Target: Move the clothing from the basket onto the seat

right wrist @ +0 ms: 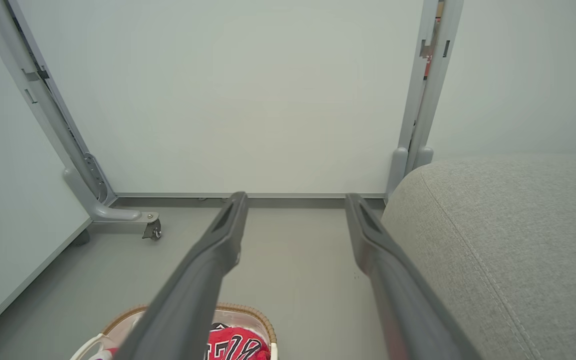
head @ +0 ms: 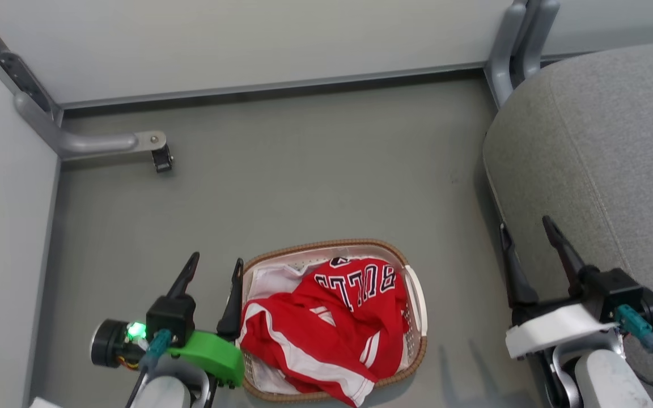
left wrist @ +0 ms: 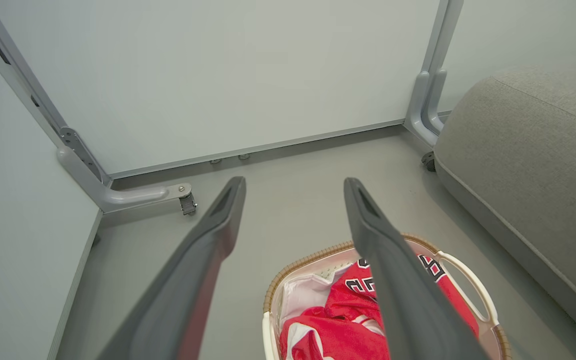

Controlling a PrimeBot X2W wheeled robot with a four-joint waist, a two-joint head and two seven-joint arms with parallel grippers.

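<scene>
Grey smooth floor (head: 315, 170) fills a corner closed in by pale partition panels (head: 247, 39) on grey metal posts (head: 508, 51). A curved foot (head: 105, 141) with a small castor (head: 162, 160) reaches out from the left post. The seat (head: 604, 147), grey woven upholstery with a stitched seam, takes up the right side, well apart from the basket (head: 417, 300). The basket sits on the floor near the robot. The clothing (head: 326, 323) lies heaped inside it, red with white stripes, its block letters facing up and 1 hem spilling over the near rim. A white cloth (head: 270, 280) shows beneath it at the basket's left end.

The left gripper (head: 216, 260) hangs just beside the basket's left edge, its 2 fingers spread apart and holding nothing. The right gripper (head: 525, 224) hangs at the seat's left edge, also spread wide and empty.

The left wrist view adds another castor (left wrist: 428, 161) by the seat's far corner and the basket's loop handle (left wrist: 473, 285). The right wrist view reaches higher up the right post, where slots (right wrist: 430, 50) are cut. The head view gives the green collar (head: 210, 354) behind the left gripper.
</scene>
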